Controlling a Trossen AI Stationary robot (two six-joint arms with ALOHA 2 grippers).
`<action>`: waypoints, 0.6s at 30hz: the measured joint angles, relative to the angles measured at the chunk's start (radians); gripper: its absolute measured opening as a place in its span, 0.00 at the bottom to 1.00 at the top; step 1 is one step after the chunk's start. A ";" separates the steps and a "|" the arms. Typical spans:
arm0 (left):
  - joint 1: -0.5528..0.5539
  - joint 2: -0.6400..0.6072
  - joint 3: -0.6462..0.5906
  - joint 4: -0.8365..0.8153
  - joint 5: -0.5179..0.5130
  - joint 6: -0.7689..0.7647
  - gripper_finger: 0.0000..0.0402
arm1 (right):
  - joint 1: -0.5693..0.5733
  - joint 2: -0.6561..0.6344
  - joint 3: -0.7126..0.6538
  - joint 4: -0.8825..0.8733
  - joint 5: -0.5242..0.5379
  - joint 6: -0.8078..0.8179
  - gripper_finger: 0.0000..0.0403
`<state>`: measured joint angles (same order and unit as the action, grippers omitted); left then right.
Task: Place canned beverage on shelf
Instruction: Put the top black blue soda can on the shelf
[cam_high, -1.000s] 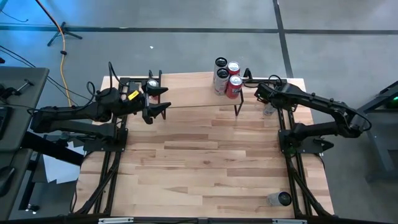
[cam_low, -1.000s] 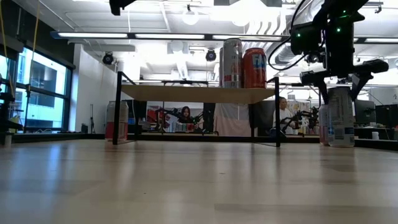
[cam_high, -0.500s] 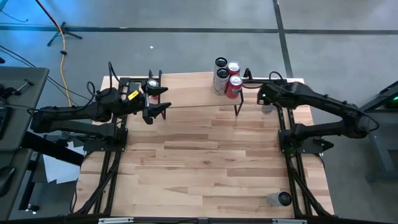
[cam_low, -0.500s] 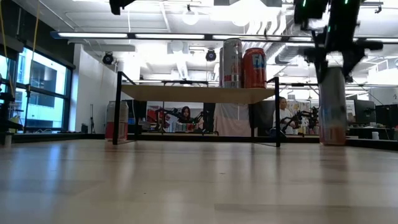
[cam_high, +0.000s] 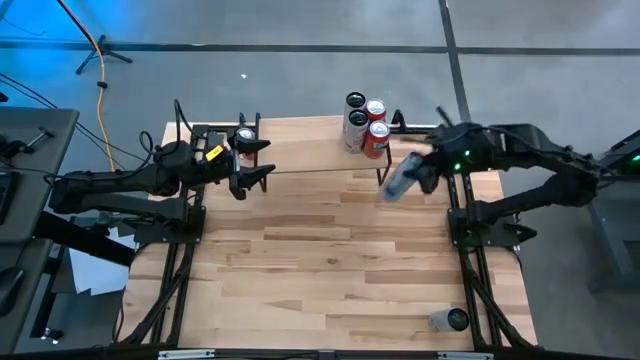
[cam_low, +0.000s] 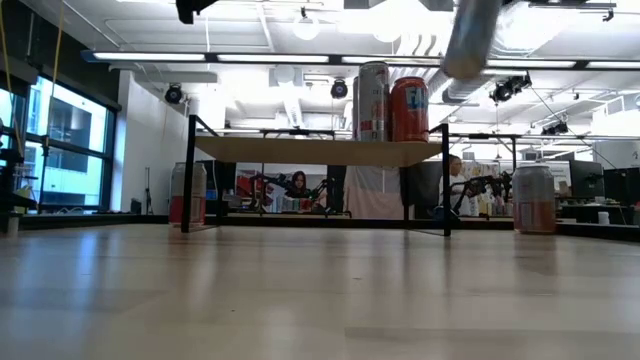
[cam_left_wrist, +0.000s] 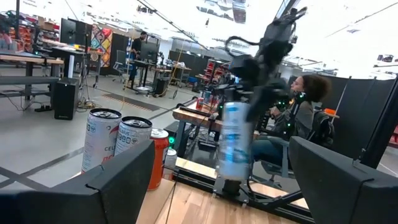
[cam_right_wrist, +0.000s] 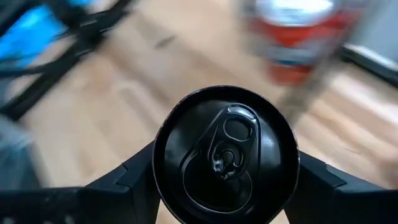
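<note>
Right gripper (cam_high: 422, 176) clamped on tall silver-and-blue beverage can (cam_high: 398, 178), black-topped, lifted clear of light wood table (cam_high: 330, 260), tilted, just beside right end of shelf (cam_low: 318, 150). Shelf: light wood plank top, thin black wire legs, at table's far edge. Four cans (cam_high: 364, 124) upright on shelf's right end. Left gripper (cam_high: 252, 165) hovers near shelf's left end, fingers spread wide, holding nothing.
</note>
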<state>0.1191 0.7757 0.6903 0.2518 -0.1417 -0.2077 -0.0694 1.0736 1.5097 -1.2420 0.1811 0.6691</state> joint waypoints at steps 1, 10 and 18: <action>0.000 0.000 0.000 0.000 0.000 0.000 0.83 | 0.029 0.018 0.009 0.025 -0.010 -0.014 0.59; -0.027 0.078 0.067 -0.070 0.118 -0.033 0.83 | 0.125 0.309 0.112 0.221 -0.065 -0.232 0.59; -0.053 0.216 0.205 -0.266 0.211 0.083 0.83 | 0.122 0.542 0.348 0.202 -0.083 -0.446 0.59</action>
<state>0.0656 0.9915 0.8950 -0.0140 0.0697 -0.1247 0.0525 1.6156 1.8575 -1.0404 0.0984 0.2231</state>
